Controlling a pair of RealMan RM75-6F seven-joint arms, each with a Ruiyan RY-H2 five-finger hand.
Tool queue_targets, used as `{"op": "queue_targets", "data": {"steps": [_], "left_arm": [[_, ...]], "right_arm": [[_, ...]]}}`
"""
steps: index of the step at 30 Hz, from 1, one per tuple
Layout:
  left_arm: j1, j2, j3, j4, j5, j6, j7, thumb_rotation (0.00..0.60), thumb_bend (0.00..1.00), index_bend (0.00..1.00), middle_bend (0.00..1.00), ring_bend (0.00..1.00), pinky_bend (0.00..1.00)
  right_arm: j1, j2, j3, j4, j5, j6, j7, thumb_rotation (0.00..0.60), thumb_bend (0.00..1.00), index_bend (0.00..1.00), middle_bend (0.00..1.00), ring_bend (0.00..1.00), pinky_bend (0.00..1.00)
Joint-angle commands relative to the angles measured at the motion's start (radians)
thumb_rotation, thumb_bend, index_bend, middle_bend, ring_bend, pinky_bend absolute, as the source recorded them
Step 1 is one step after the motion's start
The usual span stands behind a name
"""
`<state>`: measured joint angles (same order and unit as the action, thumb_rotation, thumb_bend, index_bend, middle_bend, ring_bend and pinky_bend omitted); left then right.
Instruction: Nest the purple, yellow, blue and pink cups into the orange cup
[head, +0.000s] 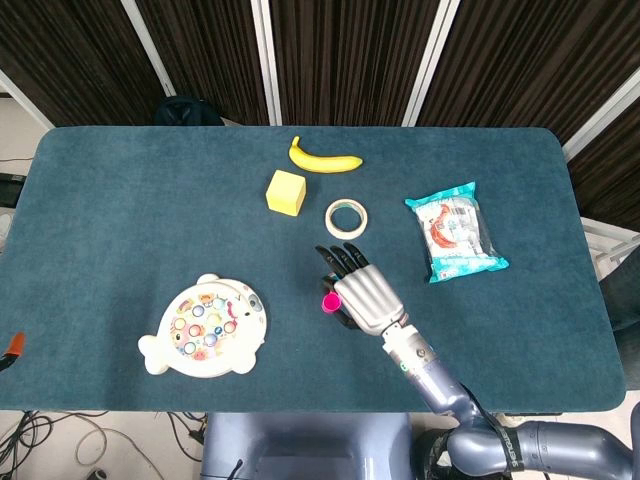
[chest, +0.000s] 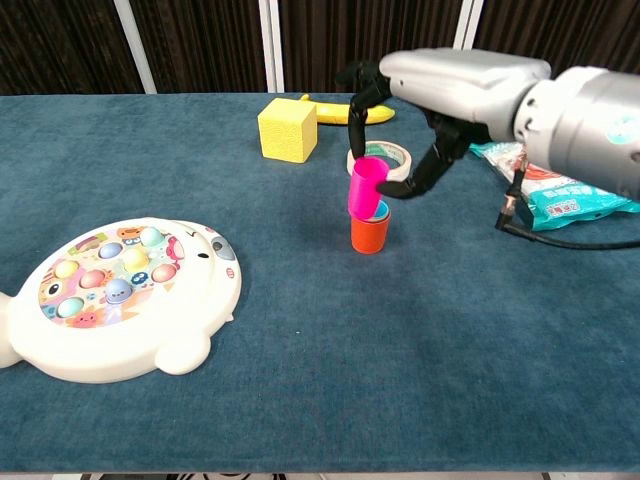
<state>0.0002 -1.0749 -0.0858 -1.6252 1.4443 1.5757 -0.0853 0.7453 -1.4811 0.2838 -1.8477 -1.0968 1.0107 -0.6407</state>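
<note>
My right hand (chest: 440, 90) holds the pink cup (chest: 366, 187) between thumb and fingers, lifted and tilted just above the orange cup (chest: 369, 233). The orange cup stands on the table with a blue cup rim (chest: 380, 211) showing inside it. In the head view the right hand (head: 362, 293) covers the orange cup, and only the pink cup (head: 329, 301) peeks out at its left. No purple or yellow cup shows apart from the stack. My left hand is out of both views.
A white fish-game toy (chest: 115, 295) lies at the front left. A yellow cube (chest: 287, 129), a banana (chest: 352, 113) and a tape roll (chest: 381, 160) sit behind the stack. A teal snack bag (head: 456, 231) lies to the right.
</note>
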Motion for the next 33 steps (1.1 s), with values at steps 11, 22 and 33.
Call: {"op": "queue_targets", "data": {"steps": [11,22,33], "left_arm": [[0.0,0.0,-0.003,0.0,-0.004,-0.001,-0.005,0.6,0.3,0.04,0.05,0.0,0.0],[-0.001,-0.001,-0.003,0.001,-0.005,-0.002,-0.007,0.6,0.3,0.04,0.05,0.0,0.0],[-0.002,-0.002,-0.001,0.002,-0.003,-0.004,-0.002,0.6,0.3,0.04,0.05,0.0,0.0]], "right_arm": [[0.135,-0.071,0.064,0.161,0.184,-0.027,-0.06,0.6,0.4,0.51,0.0,0.09,0.09],[0.164,-0.103,0.045,0.238,0.241,-0.016,-0.04,0.6,0.4,0.51,0.0,0.09,0.09],[0.155,-0.084,0.007,0.227,0.237,-0.001,-0.01,0.6,0.4,0.5,0.0,0.09,0.09]]}}
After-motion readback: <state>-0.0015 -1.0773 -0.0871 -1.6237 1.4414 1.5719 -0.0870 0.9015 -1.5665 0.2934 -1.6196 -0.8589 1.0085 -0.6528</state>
